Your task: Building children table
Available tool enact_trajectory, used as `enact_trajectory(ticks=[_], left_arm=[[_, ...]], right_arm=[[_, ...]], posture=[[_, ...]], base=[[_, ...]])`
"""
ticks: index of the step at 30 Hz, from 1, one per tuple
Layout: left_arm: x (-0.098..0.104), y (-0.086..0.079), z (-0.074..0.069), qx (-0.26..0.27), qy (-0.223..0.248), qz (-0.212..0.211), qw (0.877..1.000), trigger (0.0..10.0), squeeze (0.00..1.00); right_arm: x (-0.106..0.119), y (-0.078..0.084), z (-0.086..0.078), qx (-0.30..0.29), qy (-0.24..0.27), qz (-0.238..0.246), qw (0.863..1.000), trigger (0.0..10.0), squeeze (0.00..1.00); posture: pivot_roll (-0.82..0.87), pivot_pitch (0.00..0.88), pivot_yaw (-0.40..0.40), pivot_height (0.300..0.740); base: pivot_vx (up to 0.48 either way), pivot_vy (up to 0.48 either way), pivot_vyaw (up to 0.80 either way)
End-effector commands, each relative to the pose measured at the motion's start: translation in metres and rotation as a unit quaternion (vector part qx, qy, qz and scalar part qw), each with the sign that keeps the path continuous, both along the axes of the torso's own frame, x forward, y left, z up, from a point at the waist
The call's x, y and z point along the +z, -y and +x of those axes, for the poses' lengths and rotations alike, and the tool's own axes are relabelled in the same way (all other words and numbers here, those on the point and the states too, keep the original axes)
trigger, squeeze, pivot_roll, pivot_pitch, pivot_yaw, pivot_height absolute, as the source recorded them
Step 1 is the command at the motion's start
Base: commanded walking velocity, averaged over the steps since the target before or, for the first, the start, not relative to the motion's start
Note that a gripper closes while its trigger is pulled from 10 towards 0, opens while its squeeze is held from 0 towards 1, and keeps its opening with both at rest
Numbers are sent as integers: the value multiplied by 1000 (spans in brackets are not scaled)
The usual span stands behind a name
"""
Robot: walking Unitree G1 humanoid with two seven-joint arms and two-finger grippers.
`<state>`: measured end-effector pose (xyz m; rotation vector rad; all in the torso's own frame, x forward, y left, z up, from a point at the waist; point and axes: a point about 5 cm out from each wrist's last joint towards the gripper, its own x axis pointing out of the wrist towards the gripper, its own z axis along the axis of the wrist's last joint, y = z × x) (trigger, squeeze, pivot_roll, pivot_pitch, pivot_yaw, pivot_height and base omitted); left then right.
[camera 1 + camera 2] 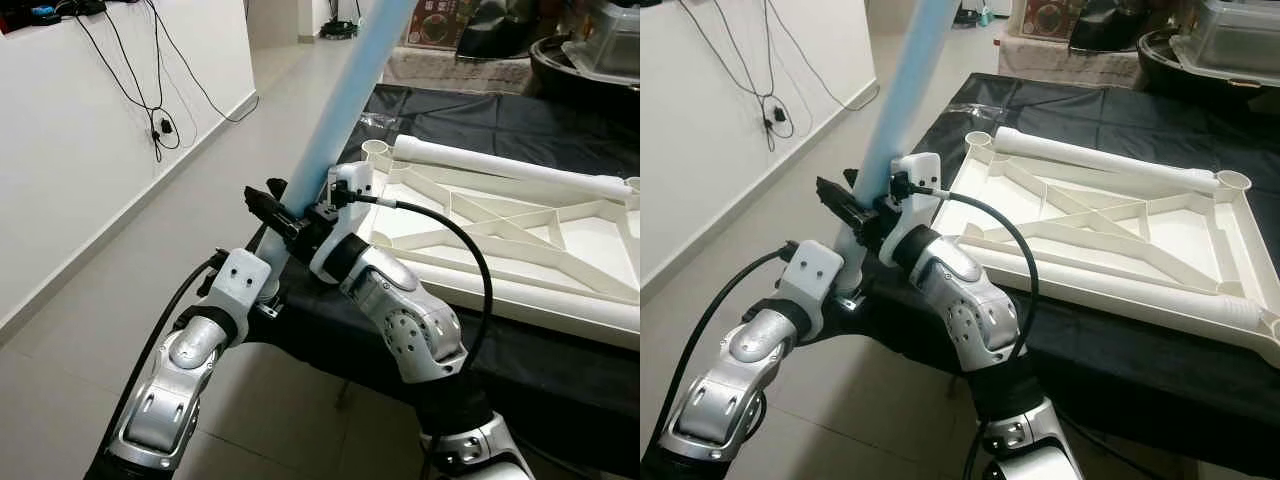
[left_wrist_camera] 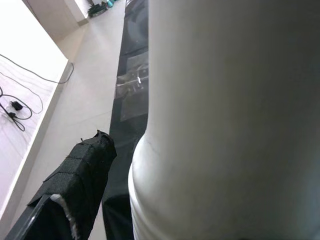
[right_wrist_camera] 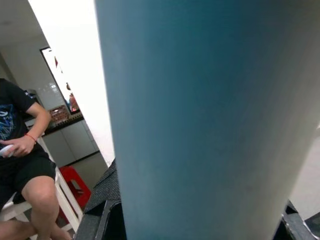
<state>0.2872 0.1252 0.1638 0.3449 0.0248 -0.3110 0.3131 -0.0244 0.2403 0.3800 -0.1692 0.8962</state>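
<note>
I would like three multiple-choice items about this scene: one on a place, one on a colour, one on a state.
1. Where does the white tabletop frame lie?
A. on the black cloth
B. on the bare floor
C. against the wall

2. What colour is the upper part of the table leg?
A. red
B. light blue
C. black

3. How is the leg held?
A. it lies flat
B. one gripper holds it
C. both grippers hold it, tilted

Answers: 1 A, black cloth shows around the frame. 2 B, the upper shaft is light blue. 3 C, left gripper clasps its lower part and right gripper clasps it higher up.
</note>
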Motion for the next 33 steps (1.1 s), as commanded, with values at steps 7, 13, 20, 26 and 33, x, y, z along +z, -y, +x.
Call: enact_trajectory(ticks=[7, 13, 20, 26, 33], left_arm=[[1, 3, 2, -9, 14, -1, 1000, 0, 0], [0, 6, 1, -19, 24, 3, 1000, 0, 0], [-2, 7, 0, -19, 27, 5, 999, 10000, 0], [-6, 11, -10, -25, 16, -25, 999, 10000, 0], [-14, 17, -24, -57, -16, -49, 997, 10000, 0]], right_arm=[[-1, -10, -12, 37, -4, 1, 999, 10000, 0], [-1, -11, -14, 44, -10, 2, 999, 10000, 0], [-6, -13, -15, 53, -21, 1, 998, 10000, 0], [-9, -6, -8, 40, -14, -2, 999, 10000, 1000], [-4, 3, -3, 55, 2, 0, 998, 10000, 0]], posture=[[102, 65, 32, 740], [95, 51, 34, 740], [93, 41, 34, 740], [93, 41, 34, 740], [96, 33, 33, 740]], base=[[0, 0, 0], [0, 0, 0], [0, 0, 0], [0, 0, 0], [0, 0, 0]])
